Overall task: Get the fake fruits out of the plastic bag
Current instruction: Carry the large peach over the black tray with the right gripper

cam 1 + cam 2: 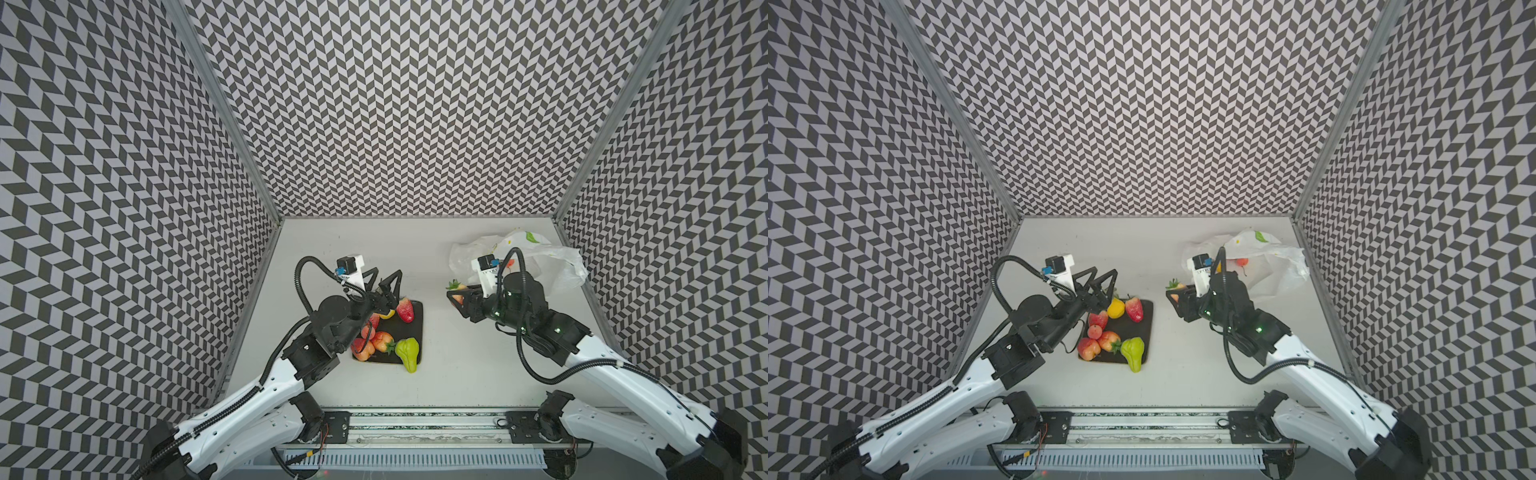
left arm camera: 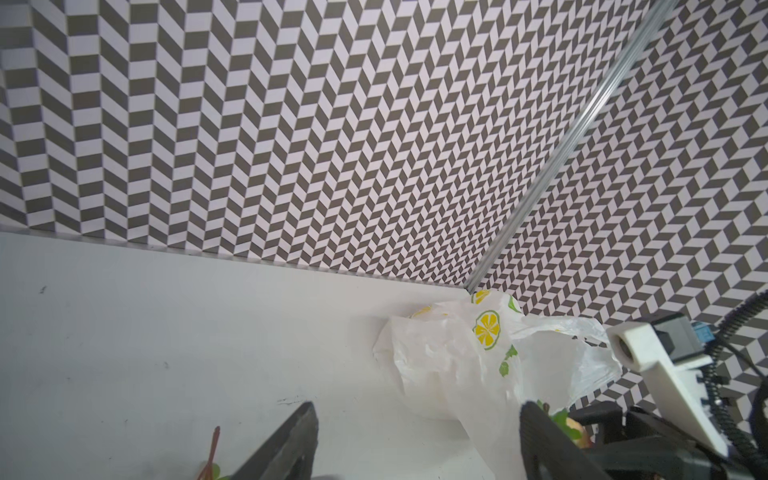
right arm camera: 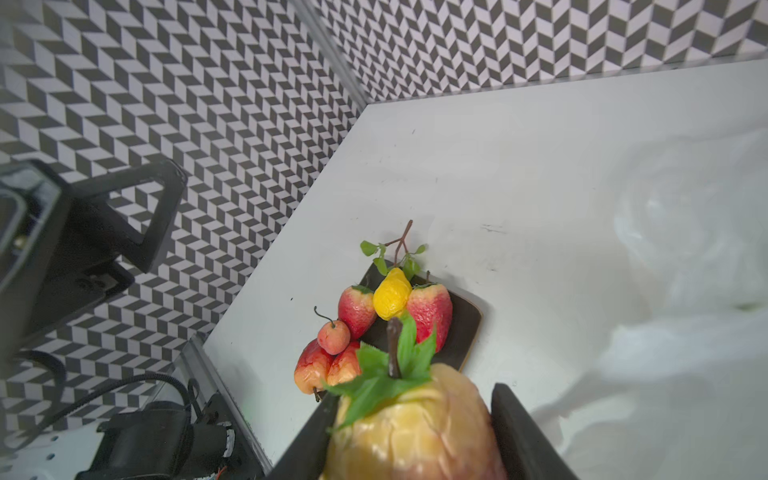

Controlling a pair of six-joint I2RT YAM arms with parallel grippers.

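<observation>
A yellow-orange fruit with green leaves sits clamped in the right gripper, between the dark plate and the plastic bag. The left gripper is spread wide and empty just beyond the plate, where other fake fruits lie. The bag lies crumpled at the worktop's far right corner, and one red fruit shows inside it.

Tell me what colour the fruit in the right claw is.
The fruit is yellow-orange with green leaves; clearest in the right wrist view.

Bright, even light — blurred wrist-view edges
</observation>
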